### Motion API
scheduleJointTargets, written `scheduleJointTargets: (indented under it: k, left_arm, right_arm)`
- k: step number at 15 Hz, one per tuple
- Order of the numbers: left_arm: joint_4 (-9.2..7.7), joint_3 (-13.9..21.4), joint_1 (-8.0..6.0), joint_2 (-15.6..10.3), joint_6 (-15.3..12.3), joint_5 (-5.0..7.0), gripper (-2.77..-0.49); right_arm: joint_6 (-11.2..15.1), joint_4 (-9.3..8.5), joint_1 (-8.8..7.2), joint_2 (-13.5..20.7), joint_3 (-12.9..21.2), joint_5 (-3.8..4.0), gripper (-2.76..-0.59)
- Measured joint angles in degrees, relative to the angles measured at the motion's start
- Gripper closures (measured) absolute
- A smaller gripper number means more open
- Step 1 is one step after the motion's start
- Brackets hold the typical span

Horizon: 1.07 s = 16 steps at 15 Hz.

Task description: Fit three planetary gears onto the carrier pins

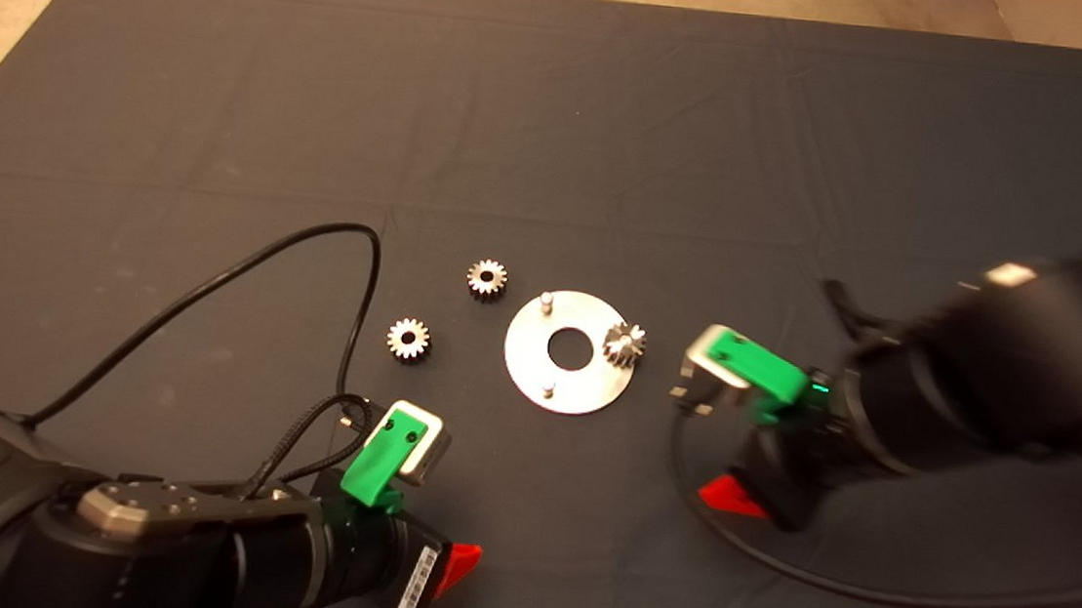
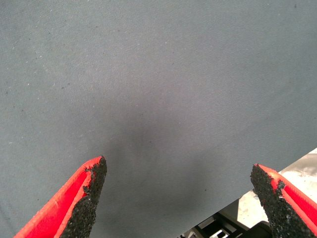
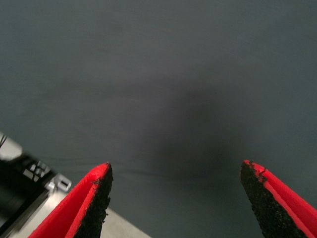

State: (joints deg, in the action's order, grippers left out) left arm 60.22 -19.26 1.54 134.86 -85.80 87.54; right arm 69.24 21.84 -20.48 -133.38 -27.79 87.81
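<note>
Steel gear sits tilted on the disc, just beside the released right end effector.

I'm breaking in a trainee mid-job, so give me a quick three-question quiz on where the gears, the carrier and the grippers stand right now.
1. True or false: all three carrier pins already carry gears.
2. How many planetary gears lie loose on the mat? A) none B) one C) two
3. Fill in: both grippers' fingers are ____, holding nothing.

Key
1. False. Only one gear sits on the disc, at its edge nearest the right gripper; the far pin and the near pin are bare.
2. C. One loose gear and another lie on the mat on the disc's left-arm side.
3. Open. The left gripper is over bare mat too.
</note>
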Motion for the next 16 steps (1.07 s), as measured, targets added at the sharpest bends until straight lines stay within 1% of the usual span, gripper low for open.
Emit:
scheduleJointTargets:
  k: [1,2,3,4,5,6,7,8,9,10,11,12,13,15,16]
  left_arm:
    - [0.0,0.0,0.0,0.0,0.2,-0.05,-2.06]
    - [0.02,0.0,-0.21,0.3,0.3,-0.15,-2.06]
    - [-0.05,0.0,-0.49,0.3,0.8,-0.2,-2.06]
    - [-0.05,0.0,-0.9,0.1,1.3,-0.13,-2.06]
    - [-0.17,0.0,-1.46,-0.5,2.6,-0.02,-2.06]
    - [-0.16,0.0,-2.24,-1.1,4.1,-0.02,-2.06]
    - [-0.17,0.0,-3.04,-1.7,6.5,-0.09,-2.06]
    - [-0.17,0.0,-4.17,-2.6,9.2,-0.13,-2.06]
    - [-0.16,0.0,-5.46,-4.1,11.5,-0.15,-2.06]
    - [-0.09,0.0,-6.57,-5.6,13.2,-0.06,-2.06]
    - [-0.09,0.0,-7.05,-6.9,14.3,-0.02,-2.06]
    - [-0.11,0.0,-7.23,-7.8,15.6,-0.02,-2.06]
    - [-0.11,-0.3,-7.55,-8.2,16.6,-0.04,-2.06]
    - [0.02,-2.5,-8.2,-8.5,18.9,-0.15,-2.06]
    - [0.06,-4.3,-8.28,-8.7,19.3,-0.13,-2.06]
  right_arm:
    - [1.2,2.55,0.1,3.2,1.3,0.64,-1.89]
    - [1.6,6.34,0.93,4.9,2.1,0.71,-1.89]
    - [2.2,10.12,2.19,5.2,2.6,0.67,-1.89]
    - [2.5,12.67,3.27,5.0,3.0,0.15,-1.89]
    - [2.8,14.56,3.92,5.0,3.3,-0.44,-1.89]
    - [3.0,15.37,4.22,5.6,3.7,-0.42,-1.89]
    - [3.2,15.61,4.59,6.3,3.9,-0.31,-1.89]
    - [3.3,15.63,5.08,7.2,4.1,-0.05,-1.89]
    - [3.3,15.63,5.22,7.7,4.3,0.12,-1.89]
    - [3.3,15.63,5.22,7.9,4.5,0.04,-1.89]
    - [3.3,15.63,5.22,7.9,4.5,0.01,-1.89]
    - [3.3,15.65,5.22,7.9,4.5,-0.08,-1.89]
    - [3.3,15.65,5.24,8.0,4.6,-0.14,-1.89]
    - [3.5,15.65,5.24,8.6,4.7,-0.05,-1.89]
    - [3.5,15.65,5.24,8.7,4.7,0.02,-1.89]
